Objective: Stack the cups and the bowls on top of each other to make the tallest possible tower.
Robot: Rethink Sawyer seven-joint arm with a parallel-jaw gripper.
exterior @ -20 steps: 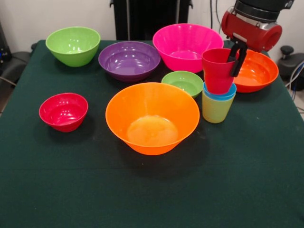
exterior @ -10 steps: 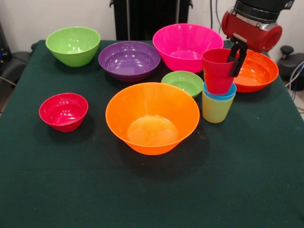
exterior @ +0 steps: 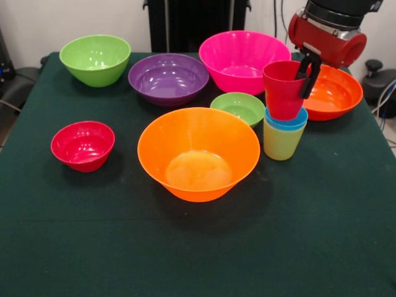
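My gripper [exterior: 303, 74] is shut on the right rim of the red cup [exterior: 282, 93], one black finger [exterior: 308, 79] outside the wall and the other inside. The red cup is held upright at the mouth of the blue cup [exterior: 286, 122], of which only the rim shows. The blue cup is nested in the yellow-green cup [exterior: 280, 143], which stands on the table; these two form the tower. The bowls stand loose around it: big orange [exterior: 198, 151], small green [exterior: 238, 108], pink [exterior: 242, 60], red-orange [exterior: 334, 93].
A purple bowl [exterior: 168, 78] and a lime green bowl [exterior: 94, 59] stand at the far left. A small red bowl [exterior: 82, 145] sits alone at the left. The dark green table cloth [exterior: 297, 247] covers the table.
The red cup and the gripper holding it have edged up by a hair. Nothing else has moved.
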